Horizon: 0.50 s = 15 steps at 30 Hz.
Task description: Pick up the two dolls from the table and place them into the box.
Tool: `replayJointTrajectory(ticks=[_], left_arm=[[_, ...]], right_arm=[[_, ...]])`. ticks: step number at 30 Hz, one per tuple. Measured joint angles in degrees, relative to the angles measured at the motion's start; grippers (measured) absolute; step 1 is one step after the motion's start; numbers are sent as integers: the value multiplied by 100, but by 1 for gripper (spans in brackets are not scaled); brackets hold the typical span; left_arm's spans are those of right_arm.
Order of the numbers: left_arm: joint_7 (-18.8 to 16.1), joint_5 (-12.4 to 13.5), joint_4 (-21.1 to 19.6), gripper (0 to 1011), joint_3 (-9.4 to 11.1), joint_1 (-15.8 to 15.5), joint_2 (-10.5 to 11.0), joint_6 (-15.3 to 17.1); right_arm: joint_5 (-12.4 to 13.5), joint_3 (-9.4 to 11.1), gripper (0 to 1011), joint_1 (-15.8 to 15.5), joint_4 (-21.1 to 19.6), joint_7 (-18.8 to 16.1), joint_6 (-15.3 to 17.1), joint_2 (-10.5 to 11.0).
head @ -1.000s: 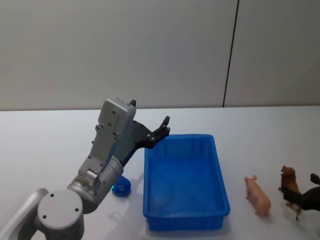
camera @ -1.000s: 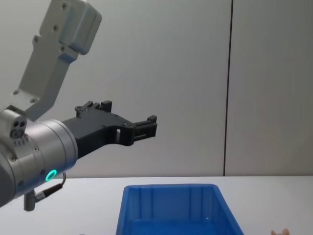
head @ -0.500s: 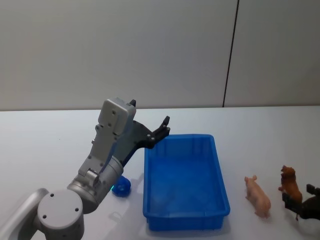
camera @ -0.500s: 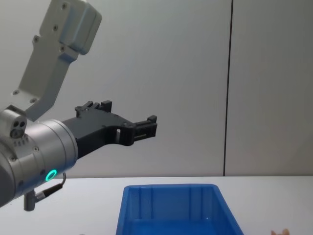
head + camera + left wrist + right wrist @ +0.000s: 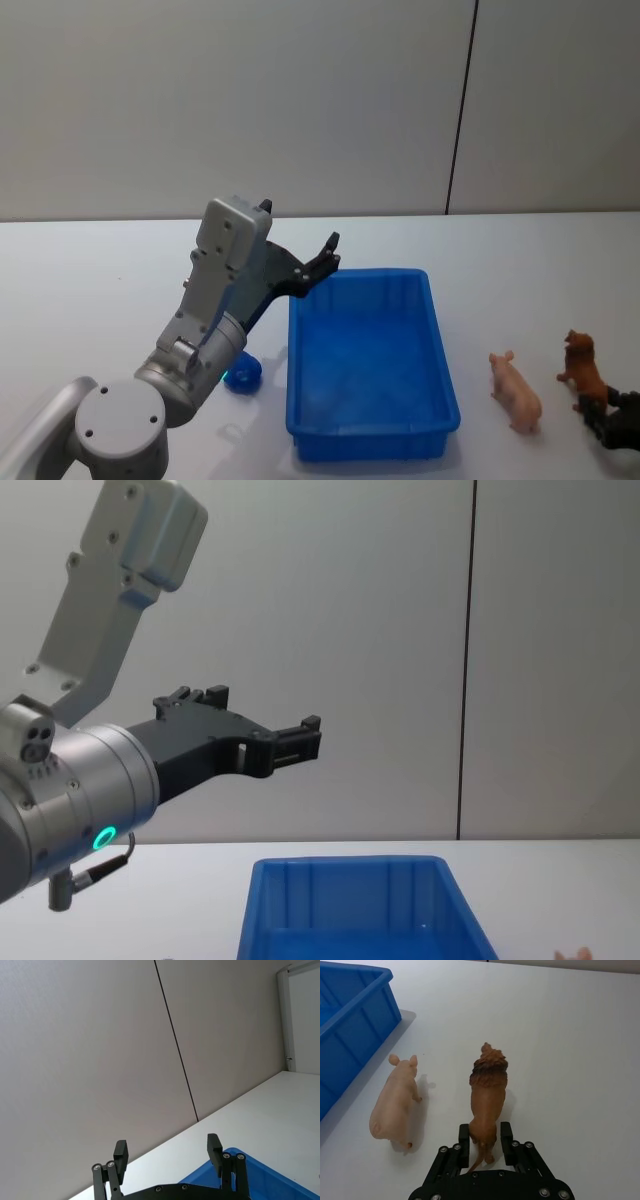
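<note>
Currently box [image 5: 370, 440] is showing bare floor | left gripper [image 5: 167, 1146] is hovering spread over its far-left corner | right gripper [image 5: 485, 1140], closing, is straddling brown doll [image 5: 487, 1095] right of pale doll [image 5: 397, 1105]

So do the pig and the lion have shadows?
Yes: in the right wrist view a soft grey shadow lies on the table beside the pig, on its lion side, and a fainter one beside the lion; in the head view the box leaves a pale shadow along its left wall.
</note>
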<state>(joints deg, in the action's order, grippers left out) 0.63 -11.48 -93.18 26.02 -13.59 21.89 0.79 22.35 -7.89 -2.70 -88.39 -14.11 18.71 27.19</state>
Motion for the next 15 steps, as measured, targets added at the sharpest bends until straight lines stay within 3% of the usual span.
replayJointTrajectory(ticks=[3, 15], left_arm=[[0, 0, 0, 1001, 0, 0, 0, 0], [0, 0, 0, 1001, 0, 0, 0, 0]], right_arm=[[33, 0, 289, -4, 11, 14, 7, -5], [230, 30, 266, -8, -9, 46, -274, -41]])
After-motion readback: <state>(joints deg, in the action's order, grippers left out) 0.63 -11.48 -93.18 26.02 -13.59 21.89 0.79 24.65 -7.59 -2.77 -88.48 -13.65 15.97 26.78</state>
